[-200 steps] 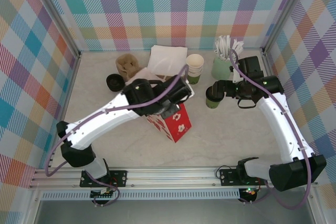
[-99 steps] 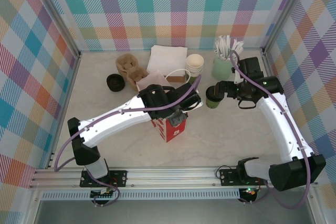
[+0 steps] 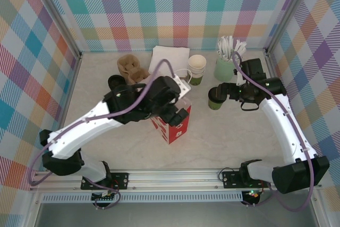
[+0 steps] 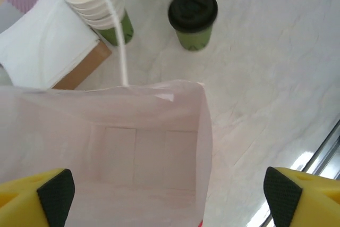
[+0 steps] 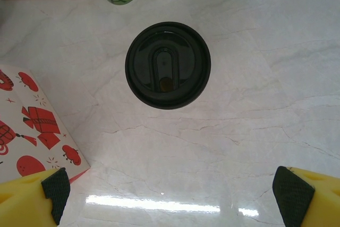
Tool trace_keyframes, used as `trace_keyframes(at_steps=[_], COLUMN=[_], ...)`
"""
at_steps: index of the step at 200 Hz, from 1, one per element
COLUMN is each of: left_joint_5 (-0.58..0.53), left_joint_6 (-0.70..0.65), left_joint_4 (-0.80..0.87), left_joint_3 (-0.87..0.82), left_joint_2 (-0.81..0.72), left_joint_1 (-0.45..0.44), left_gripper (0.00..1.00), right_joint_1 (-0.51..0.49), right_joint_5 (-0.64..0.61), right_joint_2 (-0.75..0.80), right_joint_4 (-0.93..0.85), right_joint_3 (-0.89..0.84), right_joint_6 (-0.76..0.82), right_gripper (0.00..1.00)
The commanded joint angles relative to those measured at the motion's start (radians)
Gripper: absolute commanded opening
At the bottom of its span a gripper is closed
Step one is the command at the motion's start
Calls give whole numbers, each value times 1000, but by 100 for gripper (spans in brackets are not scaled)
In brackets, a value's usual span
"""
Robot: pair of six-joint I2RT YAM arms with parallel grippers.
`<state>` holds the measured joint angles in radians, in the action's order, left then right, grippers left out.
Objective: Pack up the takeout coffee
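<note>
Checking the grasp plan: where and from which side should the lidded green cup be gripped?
Probably the green wall just below the black lid, from straight above. The takeout coffee stands upright and apart from the bag, and the open right gripper looks centred over it, fingers either side.

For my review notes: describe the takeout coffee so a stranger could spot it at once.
From the red-printed paper bag mid-table, look right. The takeout coffee stands there alone on the bare marble table: a green cup. Unlike the open stacked cups behind it, it wears a black lid.
</note>
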<state>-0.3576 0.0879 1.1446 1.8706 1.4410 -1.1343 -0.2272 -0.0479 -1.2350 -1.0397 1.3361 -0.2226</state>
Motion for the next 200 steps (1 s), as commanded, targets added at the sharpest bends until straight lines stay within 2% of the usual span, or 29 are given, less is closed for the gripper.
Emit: trace_keyframes(at_steps=[1, 18, 41, 59, 78, 138, 200], left_joint_5=[-92, -153, -254, -272, -237, -22, 82], left_joint_6=[320, 522, 709, 825, 906, 956, 930], left_joint_4=[-23, -26, -83, -90, -81, -115, -144], left_joint_3=[-37, -115, -260, -333, -368, -418, -446], left_joint_2=[-98, -173, -289, -335, -333, -253, -163], left_joint_1=[38, 73, 99, 125, 148, 265, 316], left_gripper=[97, 98, 97, 96, 94, 88, 70], right_joint_1=[8, 8, 8, 8, 8, 8, 8], right_joint_5=[48, 55, 60, 60, 64, 69, 85], right_joint_2=[19, 17, 11, 12, 16, 29, 31], right_joint_4=[29, 36, 36, 37, 42, 52, 60], right_joint_3=[-20, -25, -23, -24, -30, -55, -70], right_joint_6=[-15, -17, -12, -11, -11, -13, -15], right_gripper=[100, 100, 100, 100, 100, 100, 100])
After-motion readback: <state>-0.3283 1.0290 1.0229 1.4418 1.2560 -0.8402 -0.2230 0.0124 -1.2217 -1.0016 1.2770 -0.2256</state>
